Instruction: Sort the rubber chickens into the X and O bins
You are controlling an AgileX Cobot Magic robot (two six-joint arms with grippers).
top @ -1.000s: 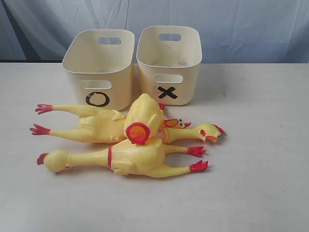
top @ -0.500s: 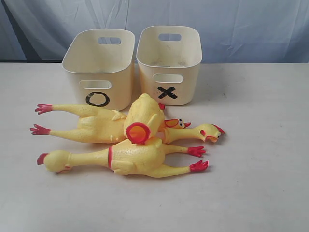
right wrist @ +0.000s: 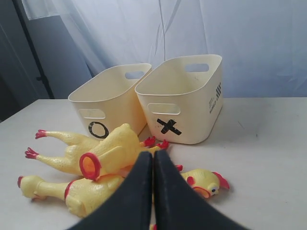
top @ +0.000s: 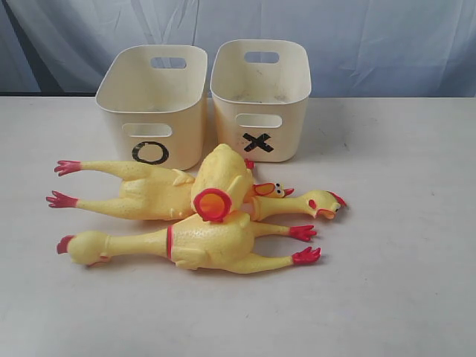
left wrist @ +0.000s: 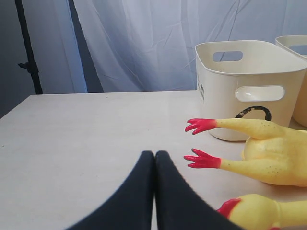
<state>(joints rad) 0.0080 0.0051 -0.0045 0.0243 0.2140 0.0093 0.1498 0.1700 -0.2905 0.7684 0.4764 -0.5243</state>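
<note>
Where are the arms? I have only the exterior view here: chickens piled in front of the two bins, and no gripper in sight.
Observer: Both are outside your frame. The left gripper has its jaws shut on nothing; the red feet of a long chicken lie close by, untouched.
Operator: And the right one?
Observer: The right gripper is shut and empty too, aimed at the pile of chickens with the X bin behind it.
Operator: Anything on the bins that I miss?
Observer: The X bin has black stripes on its side wall, seen in the right wrist view.
</note>
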